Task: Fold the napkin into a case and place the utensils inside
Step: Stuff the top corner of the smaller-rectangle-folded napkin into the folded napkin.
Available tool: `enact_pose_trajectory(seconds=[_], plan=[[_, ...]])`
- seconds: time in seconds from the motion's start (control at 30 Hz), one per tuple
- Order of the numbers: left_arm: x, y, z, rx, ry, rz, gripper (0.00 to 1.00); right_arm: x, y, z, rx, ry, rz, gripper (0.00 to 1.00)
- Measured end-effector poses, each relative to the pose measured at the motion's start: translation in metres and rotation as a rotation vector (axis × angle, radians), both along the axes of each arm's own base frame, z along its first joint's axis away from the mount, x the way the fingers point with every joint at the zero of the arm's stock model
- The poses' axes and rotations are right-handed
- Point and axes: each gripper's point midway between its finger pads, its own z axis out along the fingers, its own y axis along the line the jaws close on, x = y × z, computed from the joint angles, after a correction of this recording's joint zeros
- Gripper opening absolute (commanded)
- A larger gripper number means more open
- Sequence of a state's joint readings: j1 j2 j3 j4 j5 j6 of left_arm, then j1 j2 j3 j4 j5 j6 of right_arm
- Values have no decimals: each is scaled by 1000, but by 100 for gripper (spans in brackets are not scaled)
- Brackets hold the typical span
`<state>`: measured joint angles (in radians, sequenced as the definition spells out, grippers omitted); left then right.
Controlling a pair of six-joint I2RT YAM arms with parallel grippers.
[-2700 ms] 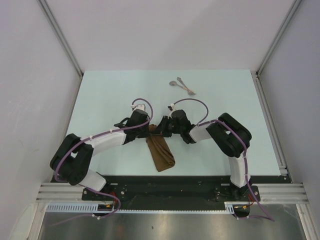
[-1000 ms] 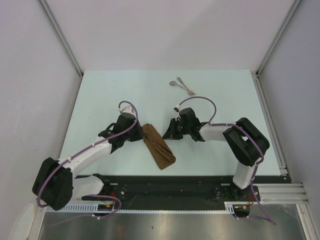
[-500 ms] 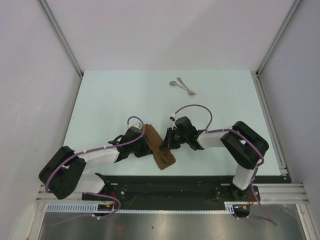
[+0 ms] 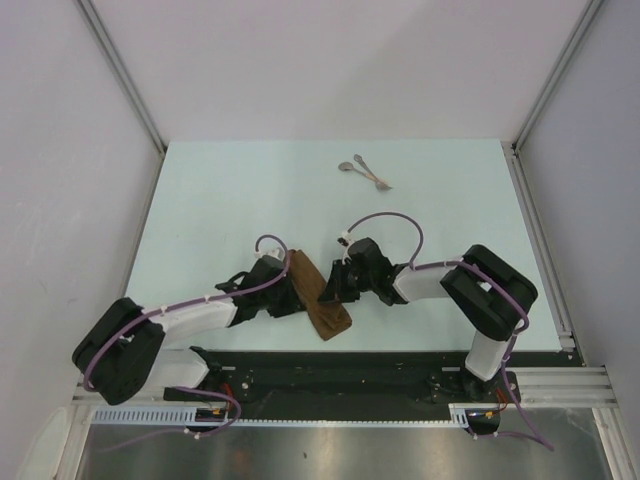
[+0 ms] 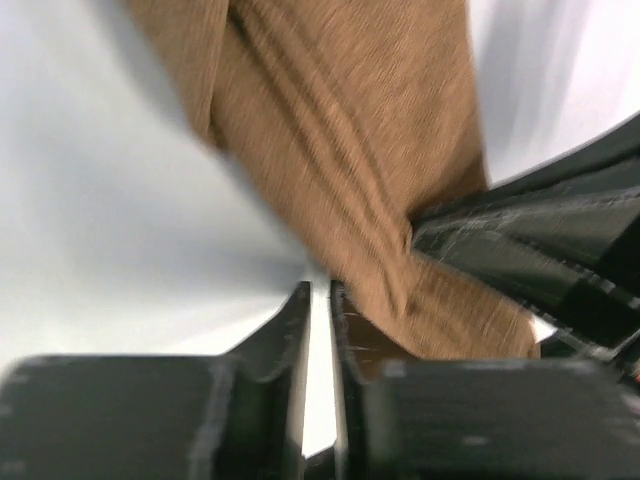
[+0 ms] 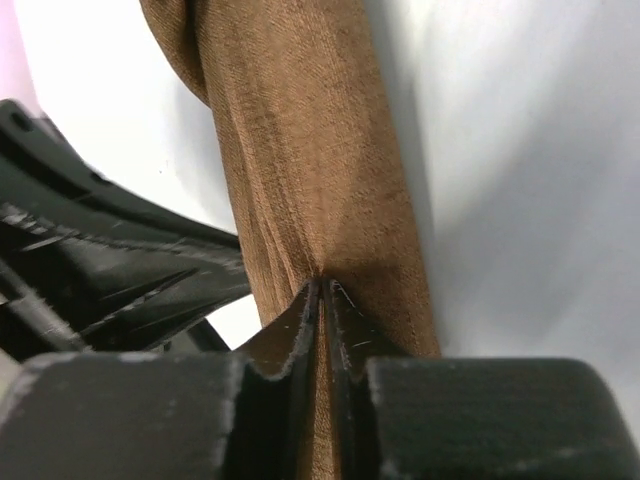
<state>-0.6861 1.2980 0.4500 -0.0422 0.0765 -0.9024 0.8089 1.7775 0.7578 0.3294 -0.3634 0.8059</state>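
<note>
- The napkin (image 4: 318, 298) lies folded into a narrow strip near the tabletop's (image 4: 220, 190) near edge, about midway along.
- My right gripper (image 6: 322, 285) pinches a fold of it. My left gripper (image 5: 320, 290) is nearly closed beside it, seemingly empty.
- The utensils (image 4: 364, 172) lie near the far edge, close together, not yet inside.

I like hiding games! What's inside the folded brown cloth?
The folded brown cloth napkin hides its inside under its own folds. The two silvery metal utensils lie outside it, farther back on the pale table.
</note>
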Motion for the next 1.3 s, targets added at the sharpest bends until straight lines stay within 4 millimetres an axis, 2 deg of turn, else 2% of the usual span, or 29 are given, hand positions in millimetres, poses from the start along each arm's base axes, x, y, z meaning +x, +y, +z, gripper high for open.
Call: enact_pose_trajectory(seconds=[0.13, 0.17, 0.27, 0.37, 0.47, 0.7, 0.83, 1.0, 1.1, 1.2, 1.23, 1.3], plan=[[-14, 6, 12, 9, 6, -37, 17, -4, -9, 6, -60, -39, 43, 37], [-16, 4, 16, -4, 8, -52, 16, -3, -10, 10, -71, -54, 56, 46], [-22, -7, 28, -65, 18, -95, 13, 0, -12, 27, -115, -120, 107, 53], [-25, -12, 31, -97, 36, -107, 10, 3, -12, 41, -159, -180, 167, 56], [-25, -13, 31, -103, 44, -96, 9, -1, -12, 45, -215, -221, 223, 58], [-17, -21, 33, -153, 49, -46, 5, -26, -28, 27, -377, -242, 336, 61], [-16, -22, 26, -168, 80, -20, 4, -33, -33, 24, -432, -259, 370, 62], [-17, -21, 18, -179, 109, 10, 1, -39, -30, 23, -475, -285, 393, 62], [-17, -21, 15, -179, 121, 20, 0, -40, -29, 19, -504, -296, 396, 57], [-18, -21, 12, -178, 131, 26, 0, -37, -29, 17, -532, -307, 389, 43], [-18, -20, 11, -176, 134, 28, 0, -36, -29, 17, -542, -312, 384, 32], [-19, -20, 9, -179, 139, 35, 0, -34, -30, 18, -555, -317, 373, 22]])
